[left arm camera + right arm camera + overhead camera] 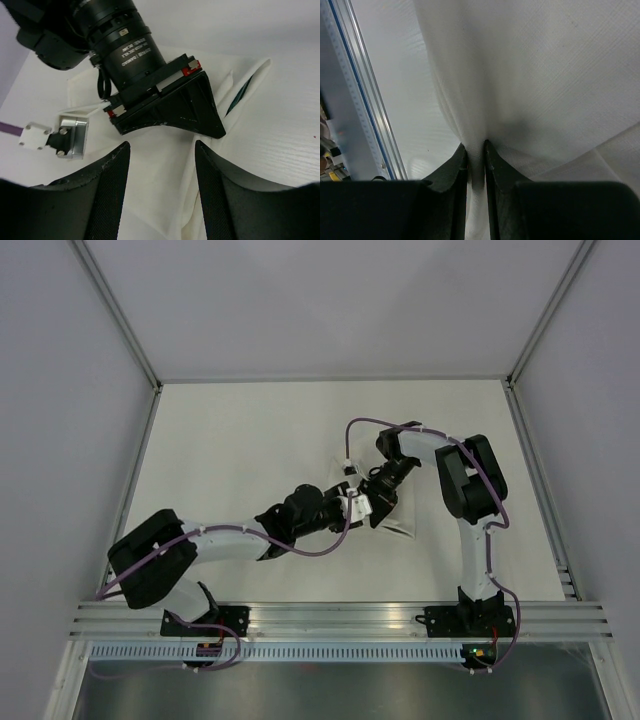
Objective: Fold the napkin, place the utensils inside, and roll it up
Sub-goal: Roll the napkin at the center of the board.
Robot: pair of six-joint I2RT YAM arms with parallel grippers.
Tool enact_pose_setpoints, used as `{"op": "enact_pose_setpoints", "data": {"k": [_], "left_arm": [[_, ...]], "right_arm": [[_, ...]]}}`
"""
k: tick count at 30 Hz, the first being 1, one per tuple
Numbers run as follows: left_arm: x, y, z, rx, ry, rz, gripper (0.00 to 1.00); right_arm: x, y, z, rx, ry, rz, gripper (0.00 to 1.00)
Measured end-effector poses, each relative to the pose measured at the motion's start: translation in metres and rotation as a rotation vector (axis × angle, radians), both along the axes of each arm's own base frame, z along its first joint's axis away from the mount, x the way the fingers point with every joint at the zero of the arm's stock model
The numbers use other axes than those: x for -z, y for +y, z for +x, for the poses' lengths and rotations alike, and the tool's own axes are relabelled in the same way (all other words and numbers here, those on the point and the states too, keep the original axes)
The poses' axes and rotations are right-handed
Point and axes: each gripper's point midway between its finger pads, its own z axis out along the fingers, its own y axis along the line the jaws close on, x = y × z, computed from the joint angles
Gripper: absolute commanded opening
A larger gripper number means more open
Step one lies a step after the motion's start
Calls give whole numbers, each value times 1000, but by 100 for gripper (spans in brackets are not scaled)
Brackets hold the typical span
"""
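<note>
Napkin is lying crumpled near the middle of the table, a touch toward 3 o'clock, and both of your grippers are meeting over it. From overhead you are seeing the left gripper reaching in from 8 o'clock and the right gripper coming in from 1 o'clock. The two are almost touching, but that view is hiding how either pair of jaws is standing. The cloth is showing only as white corners poking out at 11 and 4 o'clock of them.

Your left wrist camera is filling that in. The left gripper is hanging with its jaws apart, holding nothing, with bare cloth of the napkin lying in the gap below. Just ahead, the black right gripper is sitting low on the cloth. At 2 o'clock of it, a dark teal sliver of a utensil is peeking out of a fold, which neither other view is showing you.

Your right wrist camera is settling the other grip. The right gripper is pinching a raised ridge of napkin between its fingers, jaws closed on the cloth, which is spreading away toward 12 o'clock. At 9 o'clock that view is catching bare table and the metal rail at its edge.
</note>
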Motion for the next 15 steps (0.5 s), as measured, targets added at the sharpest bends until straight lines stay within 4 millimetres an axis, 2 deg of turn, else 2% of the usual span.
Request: {"op": "enact_pose_setpoints", "data": {"k": [6,11,15], "left_arm": [[34,-17,-8,83,49,103,61],[63,-16,-15,118,97,181,62],[75,-15,-16,127,111,214,64]], "right_arm": [[0,-2,-5,9,37,-10,4],[0,-3,-5,17,55,-13,3],[0,-3,-5,22,67,-14,3]]}}
